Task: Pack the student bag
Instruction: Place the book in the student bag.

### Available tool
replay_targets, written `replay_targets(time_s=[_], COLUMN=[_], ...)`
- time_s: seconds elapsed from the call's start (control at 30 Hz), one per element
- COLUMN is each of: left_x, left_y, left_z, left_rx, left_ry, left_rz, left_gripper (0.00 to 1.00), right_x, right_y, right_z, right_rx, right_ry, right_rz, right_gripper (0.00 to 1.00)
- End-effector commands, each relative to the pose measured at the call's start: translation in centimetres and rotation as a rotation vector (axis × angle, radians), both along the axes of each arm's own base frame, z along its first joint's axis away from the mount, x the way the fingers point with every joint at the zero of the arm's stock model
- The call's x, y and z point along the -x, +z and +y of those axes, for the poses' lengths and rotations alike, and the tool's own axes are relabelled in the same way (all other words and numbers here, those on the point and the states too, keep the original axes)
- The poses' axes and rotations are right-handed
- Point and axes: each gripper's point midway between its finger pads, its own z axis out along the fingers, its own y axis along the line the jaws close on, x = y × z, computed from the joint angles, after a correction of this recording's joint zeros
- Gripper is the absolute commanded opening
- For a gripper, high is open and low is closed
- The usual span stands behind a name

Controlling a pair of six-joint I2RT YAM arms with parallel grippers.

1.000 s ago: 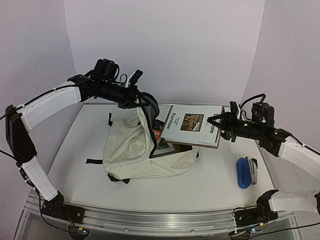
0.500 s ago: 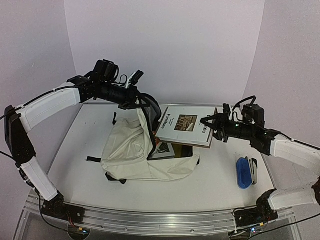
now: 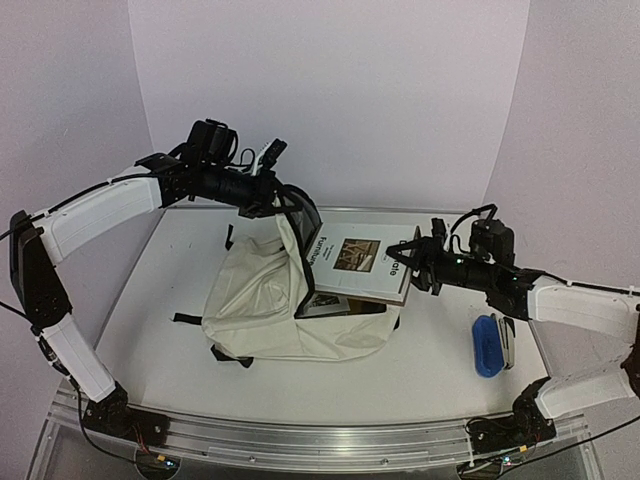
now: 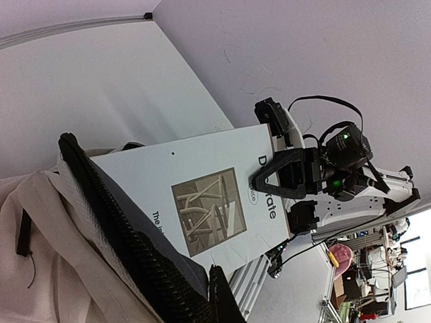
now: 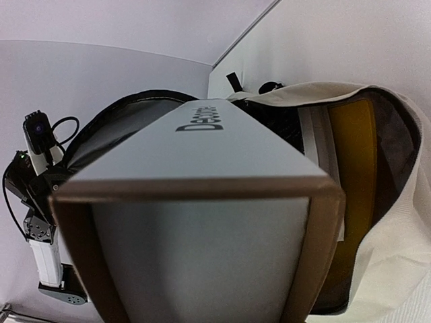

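The student bag (image 3: 262,305), a cream canvas backpack, lies on the table with its mouth facing right. My left gripper (image 3: 268,203) is shut on the bag's black zipper rim (image 4: 114,229) and holds the mouth up. My right gripper (image 3: 412,268) is shut on the right edge of a large white book (image 3: 355,262), level above the table. The book's left end is inside the bag's mouth. In the right wrist view the book (image 5: 202,215) fills the near field. Behind it the bag's dark lining (image 5: 394,148) and a yellow item (image 5: 350,168) show.
Another flat book or booklet (image 3: 325,303) lies in the bag's mouth under the held book. A blue case (image 3: 486,345) sits on the table at the right, beside my right forearm. Walls close in the table at the back and both sides.
My right gripper has moved left with the book, pushing its left end further into the bag's mouth. The left arm and the bag's rim have stayed put.
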Motion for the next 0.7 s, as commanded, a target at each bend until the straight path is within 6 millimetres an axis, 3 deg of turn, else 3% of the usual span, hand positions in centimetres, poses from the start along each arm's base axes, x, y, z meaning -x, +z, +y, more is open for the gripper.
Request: replay_targets(time_s=[0.0, 0.13, 0.33, 0.53, 0.67], left_x=[1.8, 1.7, 2.1, 3.0, 3.1], left_y=[9.7, 9.8, 10.3, 9.9, 9.4], left_z=[0.9, 1.3, 1.9, 1.3, 1.0], left_rx=[0.195, 0.188, 0.186, 0.191, 0.194], left_ry=[-0.031, -0.006, 0.007, -0.074, -0.096], left_rz=[-0.258, -0.278, -0.309, -0.286, -0.262], left_gripper=[0.0, 0.0, 0.0, 0.0, 0.0], right_x=[0.4, 1.4, 2.1, 0.1, -1.2], right_y=[1.5, -1.0, -3.2, -2.9, -2.7], right_z=[2.4, 3.2, 2.6, 3.8, 6.3], right_rx=[-0.077, -0.052, -0.027, -0.002, 0.0], right_ry=[0.033, 0.047, 0.03, 0.009, 0.03], right_rz=[-0.045, 0.02, 0.069, 0.026, -0.003], right_gripper=[0.24, 0.24, 0.24, 0.25, 0.26])
